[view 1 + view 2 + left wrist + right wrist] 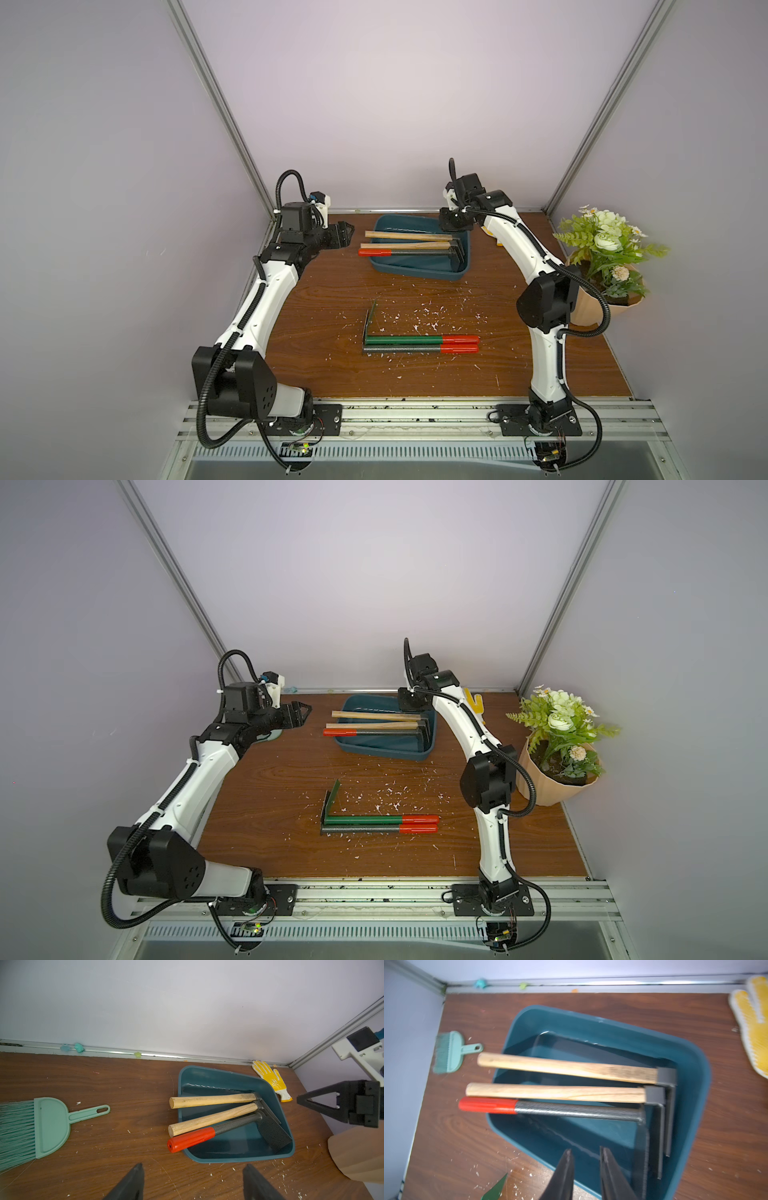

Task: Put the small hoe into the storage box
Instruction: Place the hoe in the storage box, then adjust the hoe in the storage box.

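Here's the small hoe [571, 1112]: a speckled dark grey metal shaft, a glossy red grip on one end, and a flat dark blade bent square at the other. It lies in the storage box [415, 272], the teal-blue tray at the far side of the bench [332, 374]. The blade is down against the box's right end, and in the right wrist view the red grip pokes out over the left rim. It is the nearest of three in there, lying just beside two wooden-handled hoes [566, 1068], all with their blades stacked at the same end.

The right claw [585, 1150] hangs over the blade end of the box, with its fingers a little apart and nothing between them. The left claw [193, 1165] sits off the box's left side, spread wide and empty.

In the middle of the bench, two more red-gripped hoes [403, 345] lie side by side among white flecks, one green-shafted, one grey. A mint-green hand brush [47, 1126] lies left of the box. A yellow glove [270, 1080] lies at the back right, its white print too small to read. A potted plant [602, 257] stands at the right edge.
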### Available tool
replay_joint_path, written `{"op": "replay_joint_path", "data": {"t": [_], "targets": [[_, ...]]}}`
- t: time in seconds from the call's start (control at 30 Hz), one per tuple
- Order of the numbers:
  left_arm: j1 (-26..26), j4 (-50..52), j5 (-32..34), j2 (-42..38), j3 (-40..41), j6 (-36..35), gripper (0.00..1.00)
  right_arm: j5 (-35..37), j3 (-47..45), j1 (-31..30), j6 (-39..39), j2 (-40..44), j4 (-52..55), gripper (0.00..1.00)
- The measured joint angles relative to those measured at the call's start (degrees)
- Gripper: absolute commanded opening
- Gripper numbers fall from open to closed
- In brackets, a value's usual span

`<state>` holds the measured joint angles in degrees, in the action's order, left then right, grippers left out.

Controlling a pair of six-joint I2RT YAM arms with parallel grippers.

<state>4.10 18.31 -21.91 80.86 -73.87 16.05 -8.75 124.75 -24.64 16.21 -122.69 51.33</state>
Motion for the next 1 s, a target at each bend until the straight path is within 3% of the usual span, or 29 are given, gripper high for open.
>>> {"op": "replay_joint_path", "data": {"t": [0.2,0.47,1.0], "targets": [[0.0,1.3,-0.1,0.0,-0.2,-0.3,0.75,-1.7,-6.3,-3.3,-0.9,-5.6,-2.2,0.26],[0.0,2.6,-0.1,0.6,-0.8,-0.7,0.75,-2.2,-7.8,-3.7,-0.8,-11.5,-3.7,0.25],[0.0,5.7,1.9,0.9,-2.9,-2.0,0.75,-1.7,1.6,-0.8,-1.1,-18.9,-4.2,0.24]]}}
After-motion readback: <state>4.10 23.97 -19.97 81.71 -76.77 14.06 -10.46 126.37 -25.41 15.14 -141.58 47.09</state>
